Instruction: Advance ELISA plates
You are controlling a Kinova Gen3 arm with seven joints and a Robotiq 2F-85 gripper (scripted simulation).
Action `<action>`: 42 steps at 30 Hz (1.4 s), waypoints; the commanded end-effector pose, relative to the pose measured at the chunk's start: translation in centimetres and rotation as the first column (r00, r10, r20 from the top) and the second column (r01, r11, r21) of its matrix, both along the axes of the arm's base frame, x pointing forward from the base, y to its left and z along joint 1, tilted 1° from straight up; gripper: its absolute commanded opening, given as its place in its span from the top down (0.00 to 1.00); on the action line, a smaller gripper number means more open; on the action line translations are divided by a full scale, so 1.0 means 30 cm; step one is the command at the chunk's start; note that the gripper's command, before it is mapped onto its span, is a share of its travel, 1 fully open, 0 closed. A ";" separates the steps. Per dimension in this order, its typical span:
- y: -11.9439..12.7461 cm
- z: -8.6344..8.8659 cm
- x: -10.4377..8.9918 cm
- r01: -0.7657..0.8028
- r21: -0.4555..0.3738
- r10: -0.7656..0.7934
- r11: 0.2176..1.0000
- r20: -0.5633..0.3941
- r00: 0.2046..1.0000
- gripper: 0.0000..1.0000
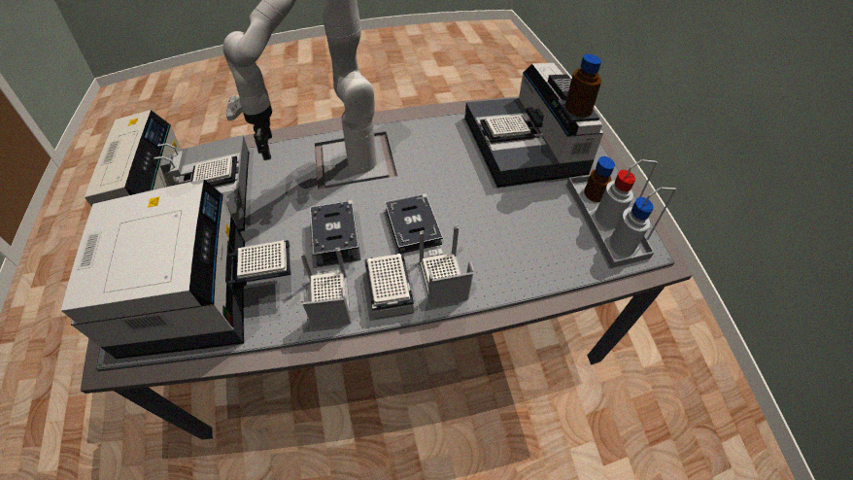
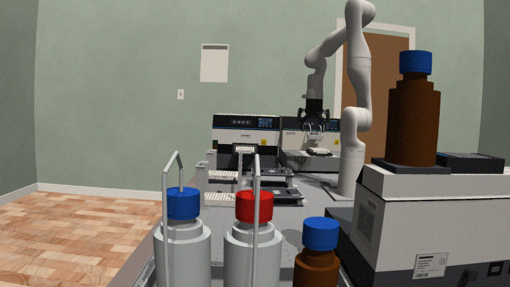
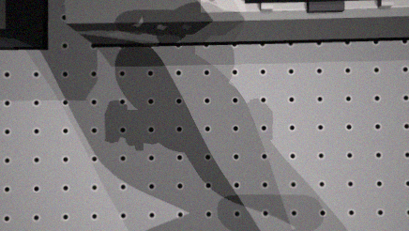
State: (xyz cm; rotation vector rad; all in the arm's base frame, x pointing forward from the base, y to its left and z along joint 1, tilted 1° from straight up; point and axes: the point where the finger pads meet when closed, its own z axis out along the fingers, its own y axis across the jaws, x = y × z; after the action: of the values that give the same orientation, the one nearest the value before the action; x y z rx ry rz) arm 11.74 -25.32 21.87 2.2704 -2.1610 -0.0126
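Observation:
My gripper (image 1: 263,153) (image 2: 313,122) is open and empty. It hangs over the bare deck just right of the back-left instrument, whose tray holds a white well plate (image 1: 212,168) (image 2: 318,150). The wrist view shows only the perforated deck (image 3: 263,141) and the edge of that instrument's base (image 3: 234,28); no fingers show there. Another plate (image 1: 260,258) lies on the drawer of the big front-left instrument. A plate (image 1: 388,277) lies on a low base between two stack racks. Plates show in the left rack (image 1: 326,286) and the right rack (image 1: 441,267). A plate (image 1: 506,125) lies on the right-hand instrument.
The dark nests marked RG (image 1: 333,226) and N6 (image 1: 412,221) stand mid-deck with nothing on them. The arm's base (image 1: 358,143) rises behind them. A tray of capped bottles (image 1: 620,209) stands at the right edge, and a brown bottle (image 1: 583,89) stands on the right instrument.

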 end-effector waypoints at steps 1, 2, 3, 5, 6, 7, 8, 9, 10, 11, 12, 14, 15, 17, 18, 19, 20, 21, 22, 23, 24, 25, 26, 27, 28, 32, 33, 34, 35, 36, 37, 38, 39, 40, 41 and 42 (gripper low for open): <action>0.011 -0.003 0.028 -0.010 -0.006 0.010 1.000 -0.006 1.000 0.00; 0.015 -0.003 0.038 -0.010 -0.006 0.010 1.000 -0.006 1.000 0.00; 0.019 -0.003 0.049 -0.010 -0.006 0.010 1.000 -0.006 1.000 0.00; 0.021 -0.001 0.073 -0.010 -0.007 0.010 1.000 -0.005 1.000 0.00; 0.024 -0.001 0.083 -0.010 -0.007 0.010 1.000 -0.005 1.000 0.00; 0.027 -0.001 0.094 -0.010 -0.007 0.010 1.000 -0.005 1.000 0.00; 0.031 -0.001 0.104 -0.010 -0.006 0.010 1.000 -0.005 1.000 0.00; 0.034 -0.002 0.115 -0.010 -0.006 0.010 1.000 -0.006 1.000 0.00; 0.037 -0.002 0.125 -0.010 -0.005 0.010 1.000 -0.006 1.000 0.00; 0.040 -0.002 0.136 -0.010 -0.005 0.010 1.000 -0.006 1.000 0.00; 0.044 -0.002 0.146 -0.010 -0.004 0.010 1.000 -0.007 1.000 0.00; 0.050 -0.002 0.166 -0.010 -0.003 0.010 1.000 -0.008 1.000 0.00; 0.050 -0.002 0.166 -0.010 -0.003 0.010 1.000 -0.008 1.000 0.00; 0.054 -0.002 0.177 -0.010 -0.003 0.010 1.000 -0.008 1.000 0.00; 0.057 -0.003 0.187 -0.010 -0.002 0.010 1.000 -0.009 1.000 0.00; 0.060 -0.003 0.198 -0.010 -0.003 0.010 1.000 -0.008 1.000 0.00; 0.062 -0.003 0.209 -0.010 -0.003 0.010 1.000 -0.008 1.000 0.00; 0.065 -0.003 0.220 -0.010 -0.003 0.010 1.000 -0.008 1.000 0.00; 0.067 -0.003 0.228 -0.010 -0.003 0.010 1.000 -0.008 1.000 0.00; 0.075 -0.003 0.235 -0.010 -0.004 0.010 1.000 -0.007 1.000 0.00; 0.083 -0.003 0.243 -0.010 -0.004 0.010 1.000 -0.007 1.000 0.00; 0.095 -0.005 0.246 -0.010 -0.003 0.010 1.000 -0.008 1.000 0.00; 0.106 -0.005 0.251 -0.010 -0.004 0.010 1.000 -0.008 1.000 0.00; 0.116 -0.006 0.256 -0.010 -0.004 0.010 1.000 -0.009 1.000 0.00; 0.125 -0.005 0.262 -0.010 -0.005 0.010 1.000 -0.008 1.000 0.00; 0.151 -0.005 0.283 -0.010 -0.006 0.010 1.000 -0.007 1.000 0.00; 0.151 -0.005 0.283 -0.010 -0.006 0.010 1.000 -0.007 1.000 0.00; 0.160 -0.007 0.290 -0.011 -0.005 0.010 1.000 -0.008 1.000 0.00; 0.168 -0.006 0.296 -0.011 -0.005 0.010 1.000 -0.007 1.000 0.00; 0.177 -0.006 0.303 -0.011 -0.006 0.010 1.000 -0.007 1.000 0.00; 0.186 -0.006 0.310 -0.011 -0.006 0.010 1.000 -0.007 1.000 0.00; 0.195 -0.006 0.317 -0.011 -0.006 0.010 1.000 -0.006 1.000 0.00; 0.204 -0.007 0.323 -0.011 -0.006 0.010 1.000 -0.006 1.000 0.00; 0.211 -0.007 0.328 -0.011 -0.006 0.010 1.000 -0.007 1.000 0.00; 0.220 -0.006 0.333 -0.011 -0.008 0.010 1.000 -0.005 1.000 0.00; 0.231 -0.006 0.338 -0.010 -0.007 0.010 1.000 -0.004 1.000 0.00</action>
State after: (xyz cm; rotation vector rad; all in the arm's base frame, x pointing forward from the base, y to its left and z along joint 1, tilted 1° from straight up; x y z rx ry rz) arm 21.51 -19.23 21.71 2.2678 -2.1630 -0.0140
